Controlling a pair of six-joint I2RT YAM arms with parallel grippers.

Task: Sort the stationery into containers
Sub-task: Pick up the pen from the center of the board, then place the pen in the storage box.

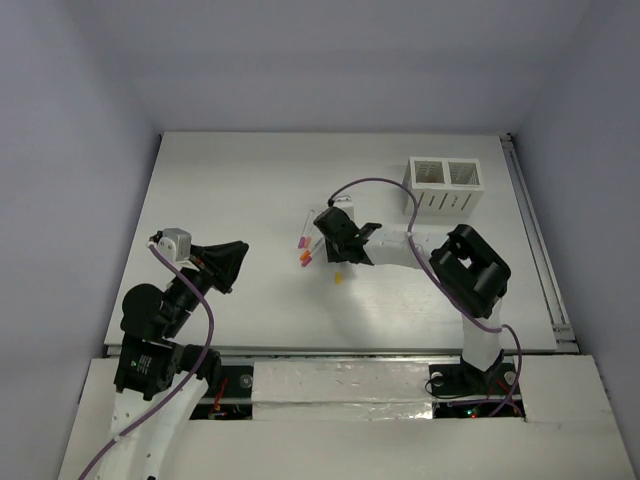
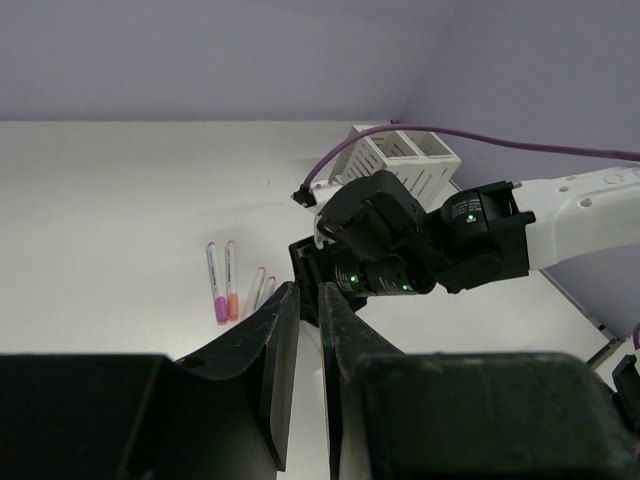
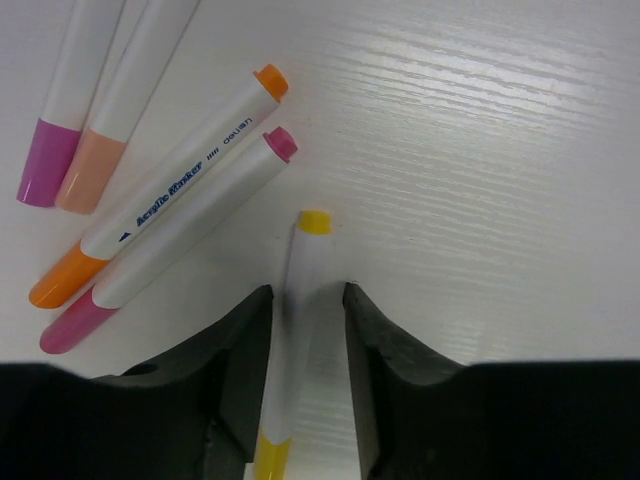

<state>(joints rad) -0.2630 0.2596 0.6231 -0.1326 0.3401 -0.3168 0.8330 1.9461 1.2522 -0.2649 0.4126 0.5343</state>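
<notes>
My right gripper (image 3: 307, 293) is down on the table, open, its jaws on either side of a thin white pen with yellow ends (image 3: 296, 330). The pen lies against the left finger, with a gap to the right finger. Beside it lie an orange-capped pen (image 3: 180, 185), a pink-capped pen (image 3: 190, 228) and two more pens (image 3: 75, 110). In the top view this gripper (image 1: 338, 262) is at mid-table over the pens (image 1: 304, 250). The white two-compartment holder (image 1: 445, 183) stands at the back right. My left gripper (image 1: 235, 262) is empty, jaws nearly together, above the table's left. The chunky pieces are out of view.
The left wrist view shows the right arm (image 2: 430, 240) ahead of my left fingers (image 2: 280, 330), the pens (image 2: 222, 285) to its left and the holder (image 2: 405, 160) behind it. A purple cable (image 1: 385, 185) loops over the right arm. A rail (image 1: 535, 240) lines the table's right edge.
</notes>
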